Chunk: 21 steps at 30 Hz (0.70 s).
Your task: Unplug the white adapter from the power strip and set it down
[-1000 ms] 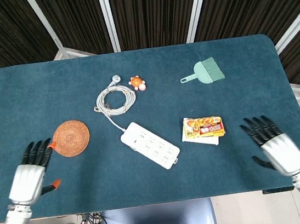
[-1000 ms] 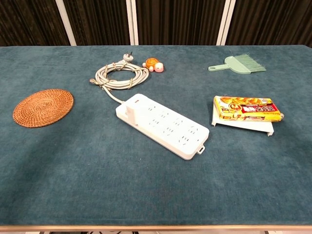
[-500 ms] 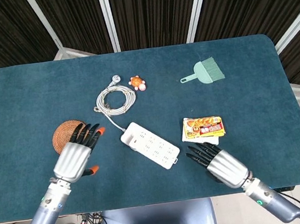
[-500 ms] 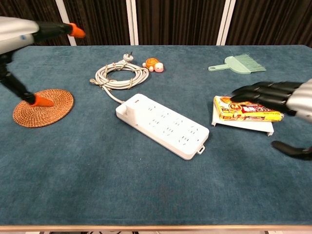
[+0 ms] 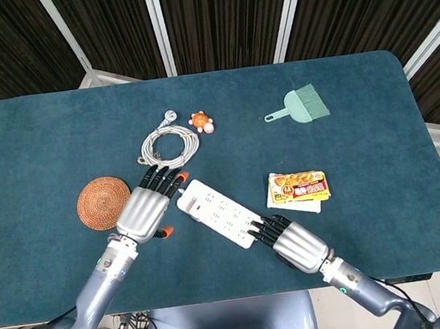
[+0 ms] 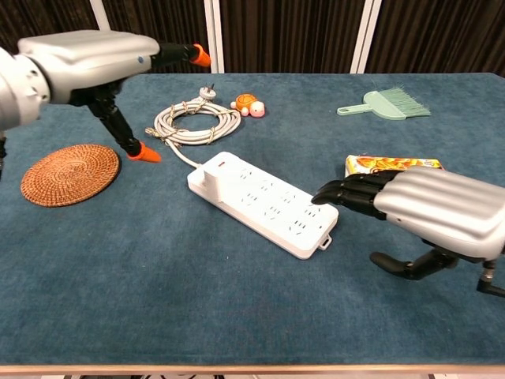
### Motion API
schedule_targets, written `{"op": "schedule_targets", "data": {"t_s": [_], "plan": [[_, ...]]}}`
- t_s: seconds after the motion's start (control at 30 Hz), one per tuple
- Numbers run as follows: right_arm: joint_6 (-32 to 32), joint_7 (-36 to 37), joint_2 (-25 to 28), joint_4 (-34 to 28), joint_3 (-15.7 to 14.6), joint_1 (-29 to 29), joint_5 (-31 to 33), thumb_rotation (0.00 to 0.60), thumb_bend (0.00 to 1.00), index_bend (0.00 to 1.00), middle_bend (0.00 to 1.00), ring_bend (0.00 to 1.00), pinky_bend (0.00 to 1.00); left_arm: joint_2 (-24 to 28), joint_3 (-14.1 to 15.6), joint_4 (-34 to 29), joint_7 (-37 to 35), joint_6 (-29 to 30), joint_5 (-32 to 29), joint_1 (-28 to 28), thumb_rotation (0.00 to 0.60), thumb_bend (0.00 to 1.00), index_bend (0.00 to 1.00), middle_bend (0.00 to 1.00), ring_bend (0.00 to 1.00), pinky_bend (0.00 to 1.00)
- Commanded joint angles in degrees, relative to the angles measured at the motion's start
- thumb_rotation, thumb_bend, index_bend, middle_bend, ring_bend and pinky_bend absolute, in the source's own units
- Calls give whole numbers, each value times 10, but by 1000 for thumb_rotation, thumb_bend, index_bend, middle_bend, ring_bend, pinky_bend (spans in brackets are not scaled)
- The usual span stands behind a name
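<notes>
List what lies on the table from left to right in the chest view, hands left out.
Woven coaster → coiled cable → toy turtle → power strip → snack packet, with the green brush above it.

Bright, even light, soft shadows (sharp focus)

In the chest view the silver-backed right hand [image 6: 442,212] covers most of the yellow snack packet [image 6: 390,163], and the silver-backed left hand [image 6: 83,59] is cut by the frame's left edge.
</notes>
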Motion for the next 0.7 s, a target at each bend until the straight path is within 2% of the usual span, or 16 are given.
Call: {"op": "schedule_targets", "data": {"t_s": [0.03,0.1,0.23,0.3,0.7], "plan": [[-11,-1,-16,13,4,9,12,600,542,94,115,129,213,-14,0,16,8,-9,-18,-18,600,17,54,58,0,0],[-15,0,-26,21,4,14,18,600,579,95,115,129,213,-22,0,25,11,-12,-26,-28,600,17,54,58,0,0],[-22,1,-43,34,4,22,26,600,832,98,115,130,213,-35,1,39,14,-16,-40,-46,600,17,54,58,0,0],[-23,1,-49,38,3,25,27,600,876,100,115,130,213,-40,2,45,14,-17,-45,-54,600,17,54,59,0,0],[-39,-6,-84,70,-3,43,46,600,889,107,115,130,213,-69,16,93,7,-32,-63,-94,600,18,65,62,0,0]]}}
